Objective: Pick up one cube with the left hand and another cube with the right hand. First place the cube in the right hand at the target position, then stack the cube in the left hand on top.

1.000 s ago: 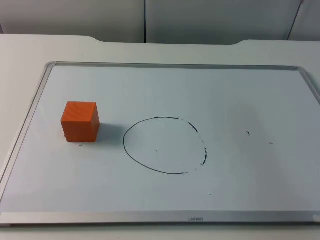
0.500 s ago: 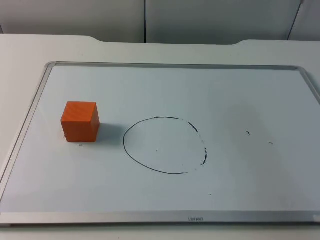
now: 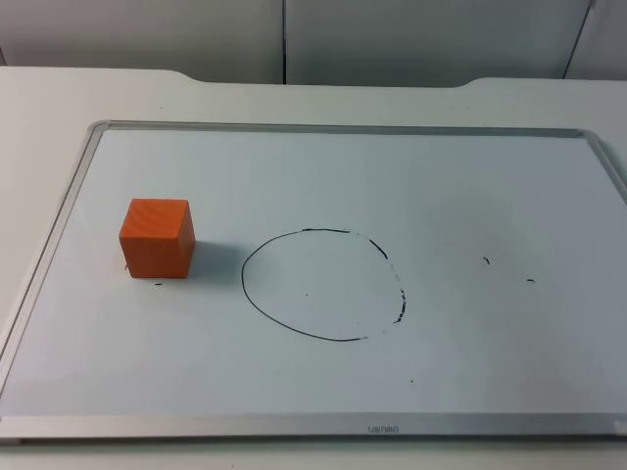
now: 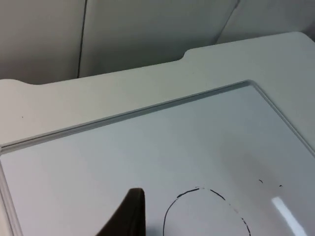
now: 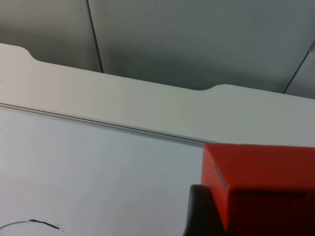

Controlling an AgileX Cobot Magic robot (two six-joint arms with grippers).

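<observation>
Right gripper (image 5: 206,216) holds a red cube (image 5: 261,187) above the whiteboard (image 3: 470,196). Orange cube (image 3: 157,238) sits just left of the drawn circle (image 3: 321,285). Left gripper (image 4: 129,216): grip unclear. Risk: a corner-biased hold could tilt placement

surface (image 3: 59,93): white | whiteboard (image 3: 294,176): laid flat on surface | orange cube (image 3: 157,238): set on whiteboard, beside drawn circle (image 3: 321,285)
</observation>
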